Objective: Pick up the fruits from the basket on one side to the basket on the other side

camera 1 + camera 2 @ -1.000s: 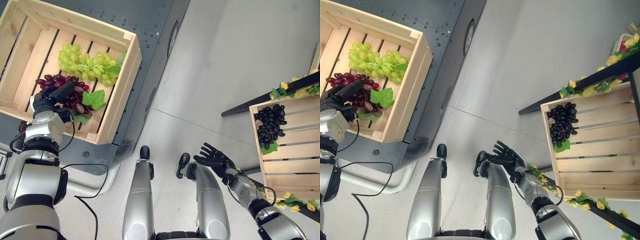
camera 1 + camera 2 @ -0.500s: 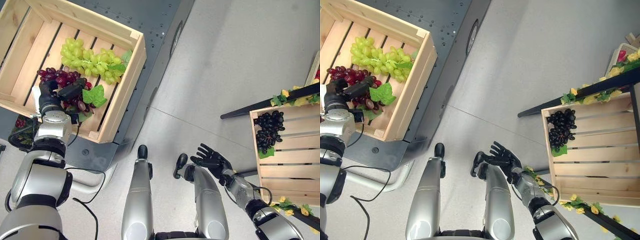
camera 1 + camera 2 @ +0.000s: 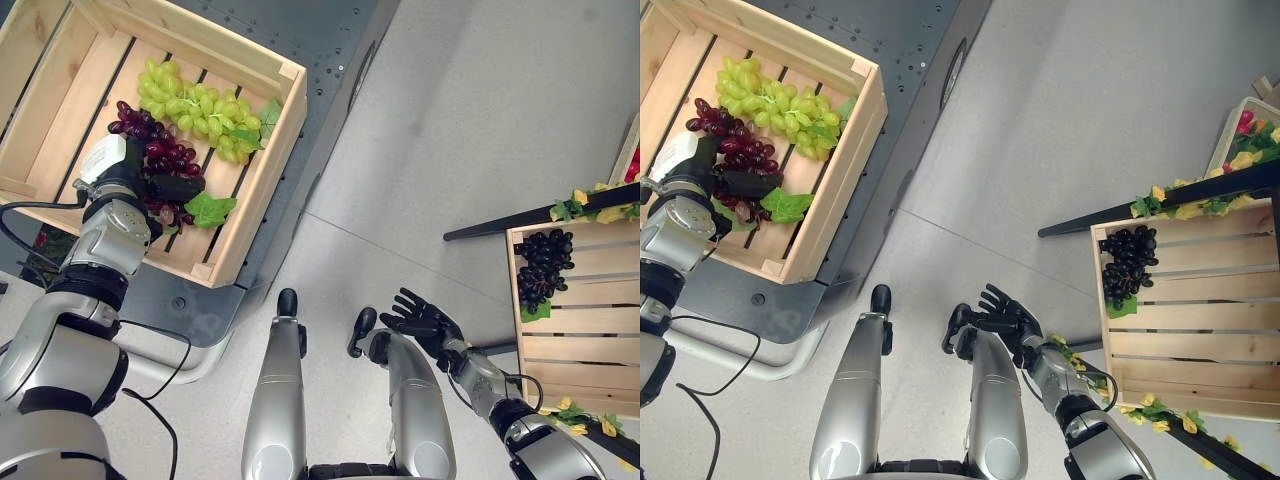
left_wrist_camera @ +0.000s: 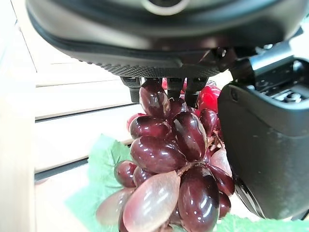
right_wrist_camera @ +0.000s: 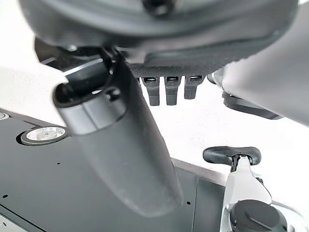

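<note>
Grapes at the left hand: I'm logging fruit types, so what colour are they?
Dark red grapes, clearest in the left wrist view, at the left hand.

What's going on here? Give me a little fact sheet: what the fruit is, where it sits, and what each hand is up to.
Left crate: wooden, holds two grape bunches
Green grapes: lying in the left crate, untouched
Red grapes: in the left crate, under the left hand
Left hand: fingers and thumb still open at the red grapes
Right crate: wooden, on the robot's right
Black grapes: lying in the right crate
Right hand: open, fingers spread, holding nothing, over the floor short of the right crate
</note>
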Controlling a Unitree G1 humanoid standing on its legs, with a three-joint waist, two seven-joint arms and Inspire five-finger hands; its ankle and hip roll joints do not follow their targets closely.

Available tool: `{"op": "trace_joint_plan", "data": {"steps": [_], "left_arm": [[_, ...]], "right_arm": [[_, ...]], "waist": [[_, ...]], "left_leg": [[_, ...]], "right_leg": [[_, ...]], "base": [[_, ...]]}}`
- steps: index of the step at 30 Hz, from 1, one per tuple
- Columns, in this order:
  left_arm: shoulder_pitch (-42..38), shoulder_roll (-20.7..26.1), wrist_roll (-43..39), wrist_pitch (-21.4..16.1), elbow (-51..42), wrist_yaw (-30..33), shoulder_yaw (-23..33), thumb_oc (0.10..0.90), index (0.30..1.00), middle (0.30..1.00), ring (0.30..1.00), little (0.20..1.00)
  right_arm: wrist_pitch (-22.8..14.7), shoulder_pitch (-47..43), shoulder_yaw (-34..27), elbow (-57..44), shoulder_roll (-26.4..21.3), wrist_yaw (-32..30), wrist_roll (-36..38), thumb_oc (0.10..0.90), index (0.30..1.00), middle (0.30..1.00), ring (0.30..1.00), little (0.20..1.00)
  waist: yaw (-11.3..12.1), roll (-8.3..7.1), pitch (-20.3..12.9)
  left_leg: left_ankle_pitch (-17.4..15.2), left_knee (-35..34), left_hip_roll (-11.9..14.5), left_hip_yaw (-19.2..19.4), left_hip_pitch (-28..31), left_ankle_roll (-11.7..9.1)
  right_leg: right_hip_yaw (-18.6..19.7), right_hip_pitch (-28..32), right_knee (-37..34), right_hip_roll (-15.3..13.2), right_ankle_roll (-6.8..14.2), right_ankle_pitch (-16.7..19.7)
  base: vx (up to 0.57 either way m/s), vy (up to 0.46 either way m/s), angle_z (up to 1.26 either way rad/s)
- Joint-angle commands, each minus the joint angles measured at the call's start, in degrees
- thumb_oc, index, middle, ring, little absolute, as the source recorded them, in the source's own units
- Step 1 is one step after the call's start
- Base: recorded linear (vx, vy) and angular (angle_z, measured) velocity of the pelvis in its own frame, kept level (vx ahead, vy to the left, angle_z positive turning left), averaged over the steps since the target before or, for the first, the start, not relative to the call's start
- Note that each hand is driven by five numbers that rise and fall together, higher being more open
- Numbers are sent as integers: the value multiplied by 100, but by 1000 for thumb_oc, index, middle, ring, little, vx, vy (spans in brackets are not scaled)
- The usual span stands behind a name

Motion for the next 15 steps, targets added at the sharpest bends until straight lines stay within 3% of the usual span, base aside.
{"op": "trace_joint_plan", "data": {"steps": [1,5,8,10,11,12,15], "left_arm": [[217,-827,-646,255,-169,-715,-99,800,900,900,900,900],[171,-1102,-343,425,233,-903,-159,800,900,900,900,900],[58,-1152,712,501,700,-1226,-478,800,900,900,900,900],[2,-1164,1177,513,891,-1404,-658,532,498,498,498,498],[-19,-1182,1356,536,986,-1458,-766,435,352,352,352,352],[-37,-1223,1560,528,1140,-1520,-889,400,300,300,300,300],[-8,-1351,1261,601,1491,-1511,-1105,400,300,300,300,300]], "right_arm": [[-195,133,28,-198,-175,59,242,800,900,900,900,900],[-206,14,68,-159,-79,-8,283,800,900,900,900,900],[-182,-95,123,-149,-37,-38,334,800,900,900,900,900],[-167,-154,147,-130,-23,-70,347,800,900,900,900,900],[-166,-179,158,-109,-25,-69,348,800,900,900,900,900],[-175,-225,177,-49,-17,-58,356,800,900,900,900,900],[-240,-312,236,94,-3,23,410,800,900,900,900,900]], "waist": [[-105,144,-59],[-148,66,-59],[-198,11,-59],[-221,-13,-59],[-237,-21,-59],[-258,-29,-59],[-302,-55,-59]], "left_leg": [[-159,-366,-128,553,375,428],[-134,-413,-106,545,355,420],[-126,-438,-78,562,347,415],[-128,-448,-66,577,350,416],[-134,-442,-61,584,342,417],[-139,-438,-49,597,345,418],[-156,-405,-30,621,312,415]], "right_leg": [[69,221,-220,141,-143,300],[67,194,-261,173,-132,326],[82,177,-304,190,-108,359],[83,181,-328,201,-104,367],[87,169,-329,202,-101,370],[92,161,-323,202,-98,372],[111,132,-327,211,-101,381]], "base": [[0,0,0],[0,0,0],[-13,4,-3],[-13,14,-6],[-11,24,-9],[-9,30,-13],[-5,21,-9]]}}
